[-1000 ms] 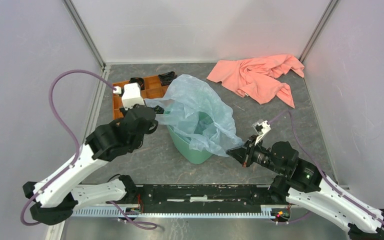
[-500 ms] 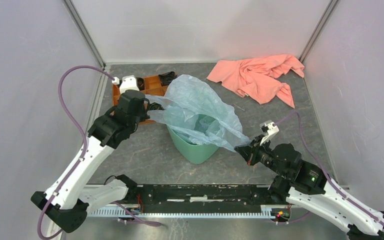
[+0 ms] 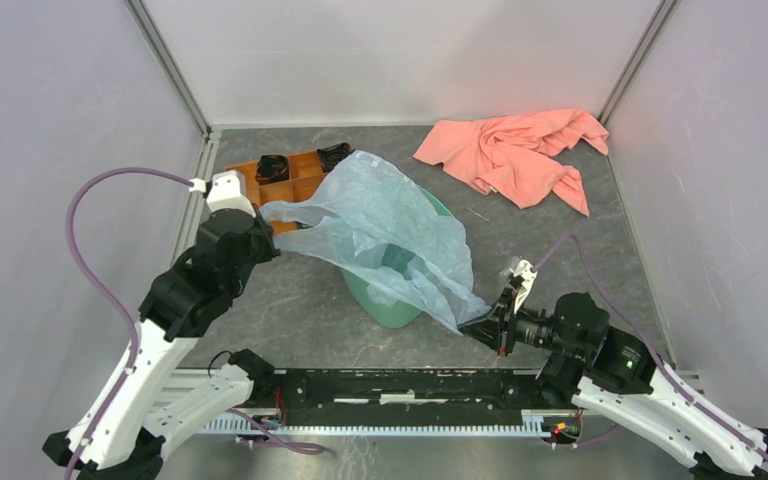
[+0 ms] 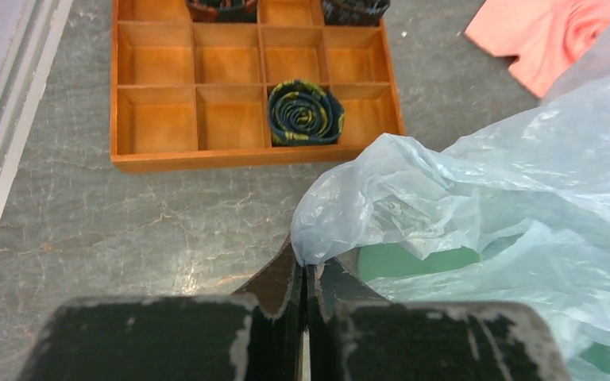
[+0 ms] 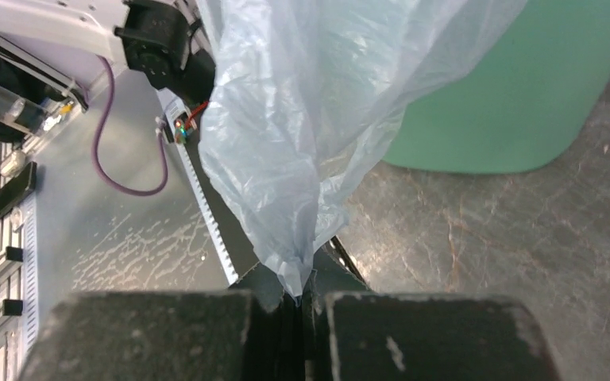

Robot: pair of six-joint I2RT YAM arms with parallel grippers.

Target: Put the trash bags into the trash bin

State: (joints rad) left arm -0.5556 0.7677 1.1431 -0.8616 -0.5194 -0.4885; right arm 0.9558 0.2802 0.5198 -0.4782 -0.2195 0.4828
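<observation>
The grey table [image 3: 300,300] carries everything. The pale blue trash bag [image 3: 390,225] is pulled taut across its middle, draped over the mint-green trash bin [image 3: 388,308], whose rim is mostly hidden under the film. A salmon-pink cloth [image 3: 510,150] lies crumpled in the far right corner. An orange compartment tray [image 4: 159,119] sits toward the far left corner, with a rolled dark patterned fabric [image 4: 306,113] in one compartment. The left gripper [image 4: 306,266] is clamped on the bag's left end, between tray and bin. The right gripper [image 5: 302,298] pinches the bag's lower tip by the near edge.
</observation>
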